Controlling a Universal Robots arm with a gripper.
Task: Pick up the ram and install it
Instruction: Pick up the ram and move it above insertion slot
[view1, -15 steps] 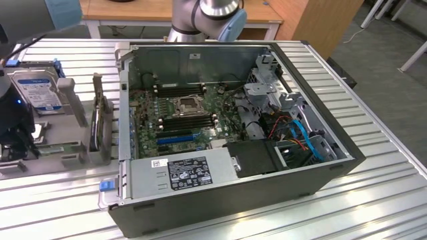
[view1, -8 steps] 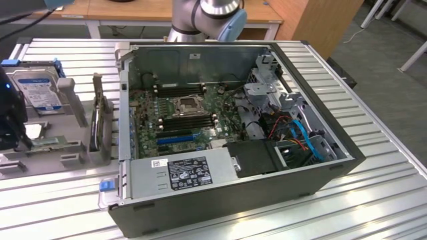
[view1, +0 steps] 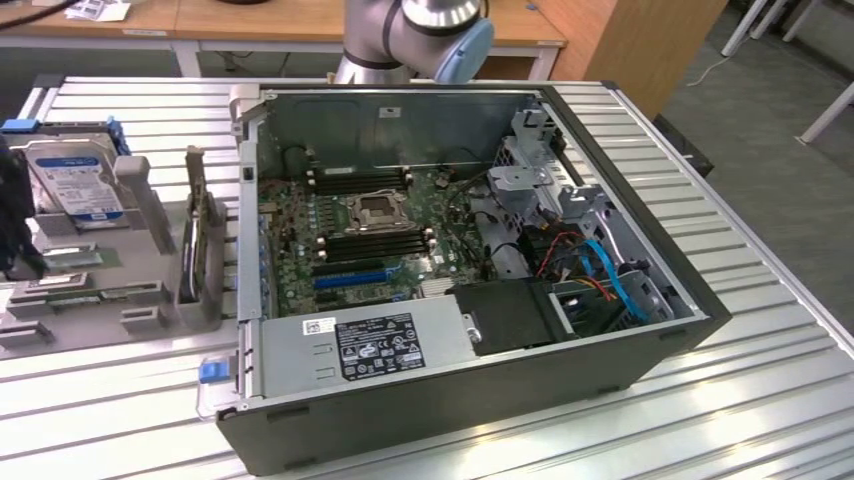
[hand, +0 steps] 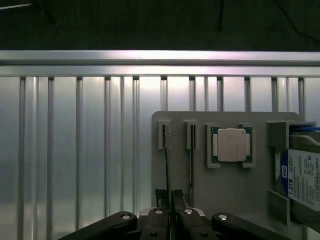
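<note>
The ram (hand: 167, 165) shows edge-on as a thin dark strip running from a slot of the grey holder (hand: 200, 190) down between my fingertips. My gripper (hand: 171, 199) is shut on it, one finger (hand: 182, 206) pressing each side. A second thin stick (hand: 191, 167) stands in the neighbouring slot. In the exterior view the gripper is a dark shape (view1: 16, 225) at the exterior view's left edge, over the grey holder (view1: 80, 300). The open computer case (view1: 467, 400) lies to the exterior view's right, with black memory slots (view1: 376, 243) beside the processor socket (view1: 374, 210).
A square silver processor chip (hand: 231, 145) and a hard drive (hand: 302, 177) sit in the holder beside the sticks. The hard drive (view1: 74, 180) stands upright on the holder. The slatted metal table (view1: 107, 390) carries everything; the case's tall walls ring the motherboard.
</note>
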